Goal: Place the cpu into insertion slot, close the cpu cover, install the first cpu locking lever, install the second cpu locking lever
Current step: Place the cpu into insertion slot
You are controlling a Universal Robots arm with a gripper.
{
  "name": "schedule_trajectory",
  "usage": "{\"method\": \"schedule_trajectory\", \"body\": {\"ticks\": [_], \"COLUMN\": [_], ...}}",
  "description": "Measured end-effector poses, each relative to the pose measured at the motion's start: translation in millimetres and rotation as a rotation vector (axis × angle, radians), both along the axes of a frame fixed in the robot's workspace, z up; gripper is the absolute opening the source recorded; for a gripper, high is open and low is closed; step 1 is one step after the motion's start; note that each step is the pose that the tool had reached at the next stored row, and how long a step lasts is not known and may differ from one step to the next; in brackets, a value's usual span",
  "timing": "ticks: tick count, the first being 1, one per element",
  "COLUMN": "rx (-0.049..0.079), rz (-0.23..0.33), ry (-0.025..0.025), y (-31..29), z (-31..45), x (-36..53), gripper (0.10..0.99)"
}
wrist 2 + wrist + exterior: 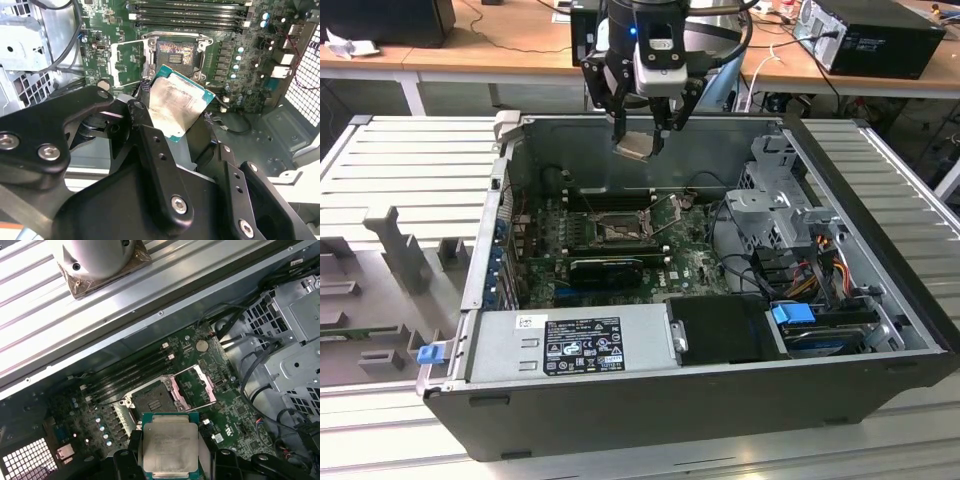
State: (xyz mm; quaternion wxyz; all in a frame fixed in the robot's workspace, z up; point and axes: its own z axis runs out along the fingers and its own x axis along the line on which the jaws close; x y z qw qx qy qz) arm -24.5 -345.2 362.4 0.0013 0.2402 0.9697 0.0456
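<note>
My gripper [640, 140] hangs above the open computer case [650, 410], shut on the cpu [636, 146], a small square chip with a pale metal top, held tilted between the black fingers [618, 118]. Both wrist views show the cpu [177, 105] [170, 445] clamped at two opposite edges. Well below it on the green motherboard lies the insertion slot [617, 232] [175, 52] [152, 399], bare and dark inside. The cpu cover [197, 386] [127, 62] is swung open beside the slot. The chip is in the air, apart from the slot.
Black memory slots [130, 375] run along the slot's far side and a black graphics card [610, 268] lies on its near side. A power supply [570, 345], a metal drive cage [775, 205] and cables [820, 270] crowd the case. Grey ribbed table [410, 160] surrounds it.
</note>
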Motion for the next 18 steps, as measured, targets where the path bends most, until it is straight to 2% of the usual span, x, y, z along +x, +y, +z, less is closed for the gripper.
{"method": "schedule_trajectory", "body": {"ticks": [18], "rx": [0.0], "rz": [-0.086], "ry": [0.0], "y": [0.0], "z": [0.0], "x": [0.0], "gripper": [0.533]}}
